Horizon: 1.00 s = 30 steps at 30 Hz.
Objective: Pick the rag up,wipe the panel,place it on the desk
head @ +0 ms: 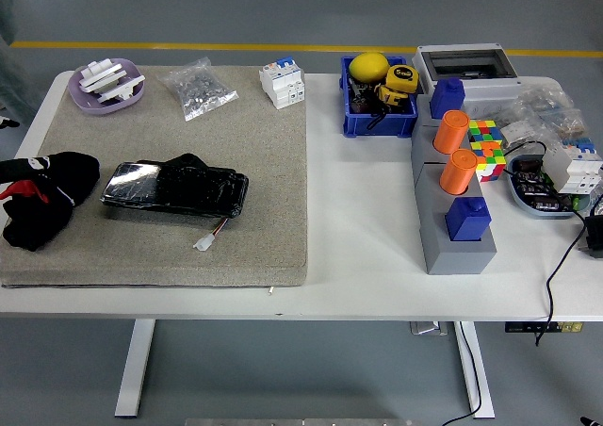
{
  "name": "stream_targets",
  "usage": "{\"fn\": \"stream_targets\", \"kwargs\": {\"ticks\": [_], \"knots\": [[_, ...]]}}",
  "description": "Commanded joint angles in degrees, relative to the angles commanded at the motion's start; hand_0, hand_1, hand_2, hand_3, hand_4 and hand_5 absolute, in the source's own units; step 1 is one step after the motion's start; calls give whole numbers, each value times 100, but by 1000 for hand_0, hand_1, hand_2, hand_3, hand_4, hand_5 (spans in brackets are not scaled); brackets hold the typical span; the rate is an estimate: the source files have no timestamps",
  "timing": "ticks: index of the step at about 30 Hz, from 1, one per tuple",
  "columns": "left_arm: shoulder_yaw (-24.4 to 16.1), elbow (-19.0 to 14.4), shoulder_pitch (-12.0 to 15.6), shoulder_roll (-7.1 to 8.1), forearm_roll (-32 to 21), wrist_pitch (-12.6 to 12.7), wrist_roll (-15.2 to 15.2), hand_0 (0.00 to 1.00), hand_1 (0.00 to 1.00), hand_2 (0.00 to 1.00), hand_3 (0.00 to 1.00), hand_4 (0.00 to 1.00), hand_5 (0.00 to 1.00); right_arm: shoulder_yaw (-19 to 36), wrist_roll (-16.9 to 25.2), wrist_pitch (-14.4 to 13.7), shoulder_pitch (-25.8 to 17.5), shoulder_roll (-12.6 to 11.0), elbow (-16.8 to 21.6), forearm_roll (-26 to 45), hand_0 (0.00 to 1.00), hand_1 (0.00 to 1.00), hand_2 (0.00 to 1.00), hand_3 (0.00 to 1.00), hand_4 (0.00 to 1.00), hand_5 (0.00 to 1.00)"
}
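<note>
A flat black panel wrapped in shiny film lies on the beige mat, with a short wire and white plug at its front edge. A dark crumpled fold that may be the rag sits along the panel's far edge. My left hand comes in from the left edge and is held above the mat just left of the panel. By it is a black cloth with a red mark. I cannot tell whether the hand holds it. My right hand is out of view.
At the mat's far edge are a purple dish with white parts, a bag of small parts and a white breaker. To the right stand a blue bin, a grey block with orange and blue pegs, a colour cube and cables.
</note>
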Motion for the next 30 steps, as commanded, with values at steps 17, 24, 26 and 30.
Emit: {"fn": "stream_targets", "kwargs": {"ticks": [17, 24, 26, 30], "knots": [[403, 718, -265, -290, -283, 86, -128, 514, 717, 836, 757, 998, 481, -56, 32, -6, 33, -7, 6, 26, 712, 550, 645, 639, 998, 574], [616, 1003, -401, -390, -426, 79, -136, 502, 674, 835, 756, 998, 479, -88, 59, -22, 55, -17, 2, 66, 714, 550, 645, 639, 998, 573], [677, 1073, -430, -408, -457, 66, -131, 502, 674, 835, 756, 998, 479, -115, 75, -24, 55, -20, 2, 93, 714, 550, 645, 639, 998, 573], [732, 1164, -461, -433, -510, 36, -120, 485, 607, 832, 730, 998, 459, -163, 103, -29, 55, -17, 1, 138, 711, 550, 645, 639, 998, 573]]}}
